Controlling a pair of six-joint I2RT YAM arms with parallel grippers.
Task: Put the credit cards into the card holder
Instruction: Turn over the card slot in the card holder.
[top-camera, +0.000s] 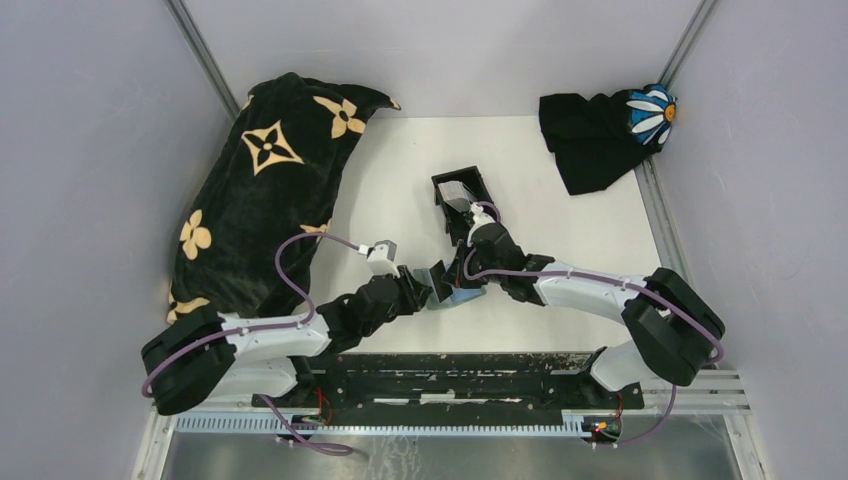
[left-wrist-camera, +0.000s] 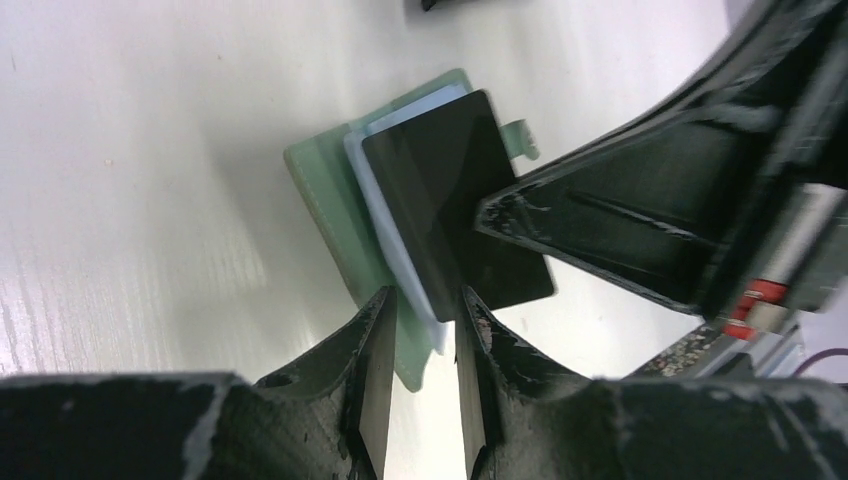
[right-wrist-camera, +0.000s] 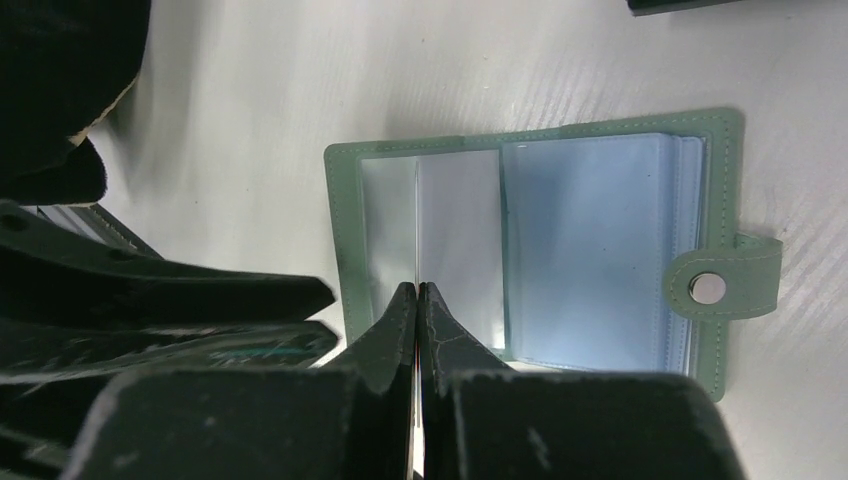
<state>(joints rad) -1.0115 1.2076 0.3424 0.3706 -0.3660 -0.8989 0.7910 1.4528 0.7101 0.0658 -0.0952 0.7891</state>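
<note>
Insertion step: right gripper (right-wrist-camera: 416, 300) pinches a dark credit card (left-wrist-camera: 440, 190) on edge over the open green card holder (right-wrist-camera: 345, 230); left gripper (left-wrist-camera: 425, 300), jaws narrow, is empty beside the card; next, slide the card squarely into a pocket.

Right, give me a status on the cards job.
Done: the green card holder lies open with its sleeves exposed, but no card is clearly seated. In hand: the right gripper pinches a dark card over the sleeves, and the left gripper is empty. Left: slide that card in, then probably whatever grey sits in the black box.
</note>
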